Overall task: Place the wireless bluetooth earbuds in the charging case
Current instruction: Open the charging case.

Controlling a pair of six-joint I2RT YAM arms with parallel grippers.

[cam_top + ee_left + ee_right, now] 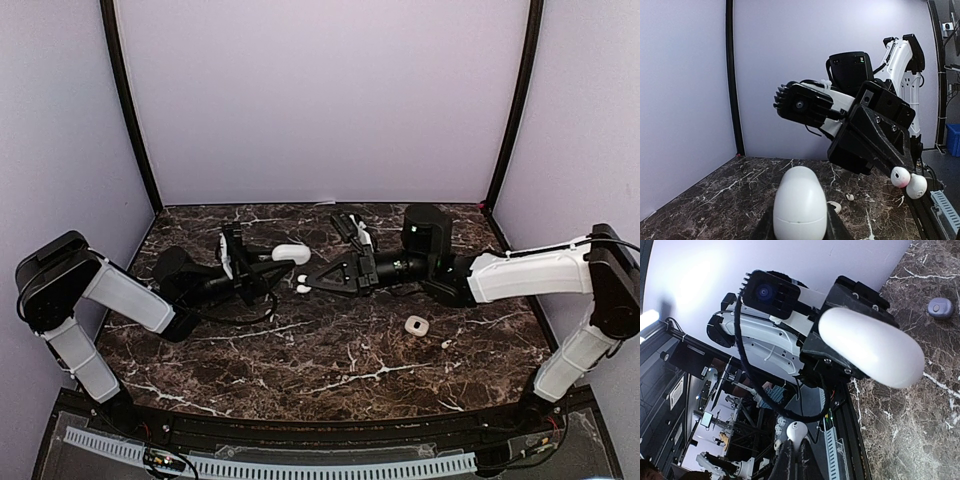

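Currently the left gripper is clamping its jaws on an egg-shaped white charging case, holding it above the dark marble worktop near the middle. The right gripper is pinching a white earbud between jaws drawn tight together, just at five o'clock from the case. A loose bud and a small white piece are lying toward four o'clock.
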